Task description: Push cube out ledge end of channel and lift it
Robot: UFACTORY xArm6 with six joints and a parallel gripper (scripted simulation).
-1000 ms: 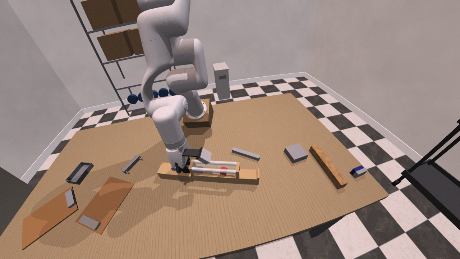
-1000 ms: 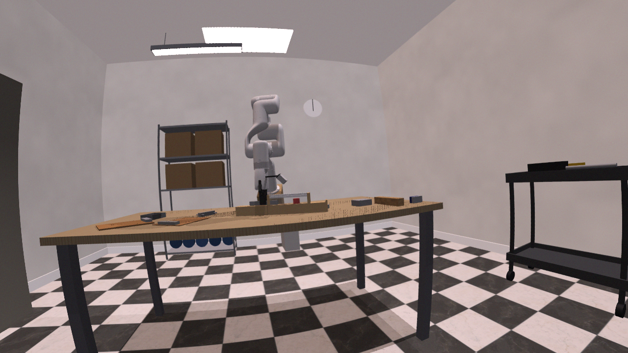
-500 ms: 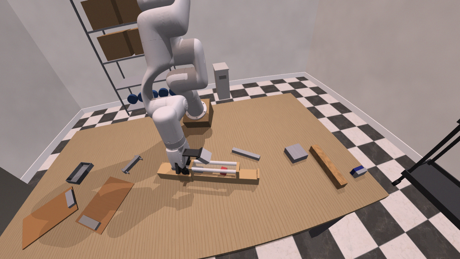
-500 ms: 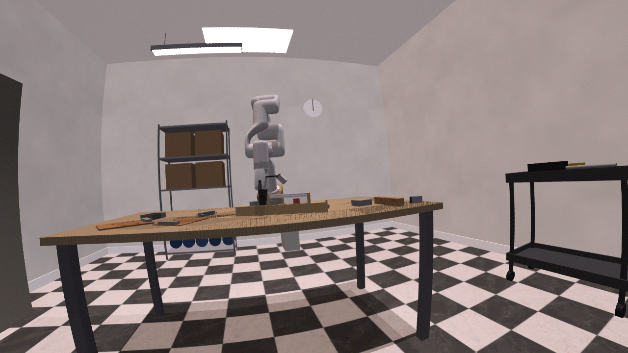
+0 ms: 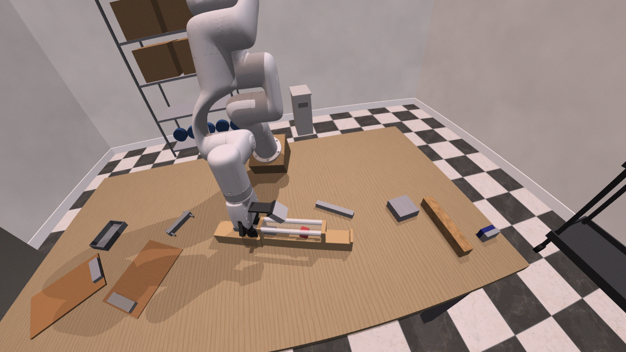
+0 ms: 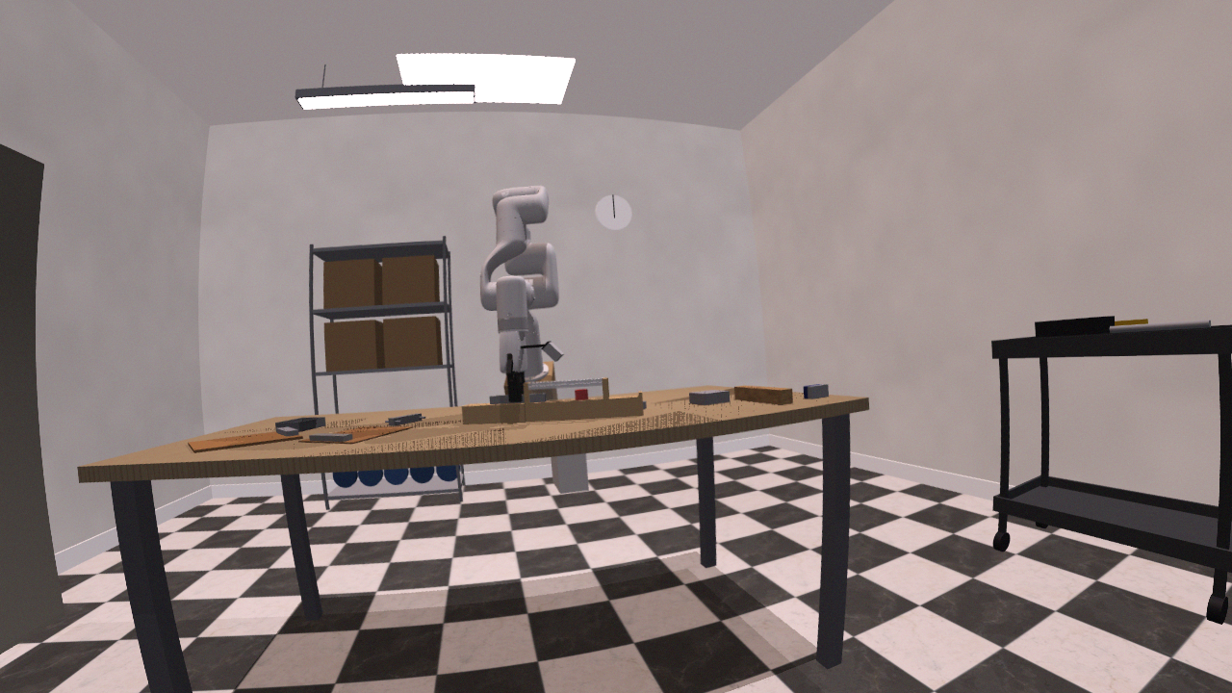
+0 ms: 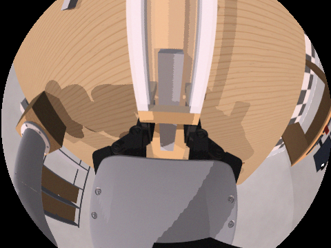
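Note:
The wooden channel (image 5: 284, 234) with two white rails lies across the middle of the table. A red cube (image 5: 304, 231) sits inside it, toward the right end, where a short ledge ends in a raised lip (image 5: 350, 236). A grey rod (image 7: 170, 78) lies along the channel floor, its near end sticking out of the left mouth. My gripper (image 5: 247, 231) stands on the left ledge, outside the channel. In the wrist view its fingers are open on either side of the rod's near end, with a gap to it.
A grey bar (image 5: 334, 209) lies just behind the channel. A grey block (image 5: 402, 207), a wooden beam (image 5: 446, 225) and a blue block (image 5: 488, 231) lie to the right. A grey handle (image 5: 179, 223), a dark tray (image 5: 108, 234) and two flat boards (image 5: 142, 275) lie to the left.

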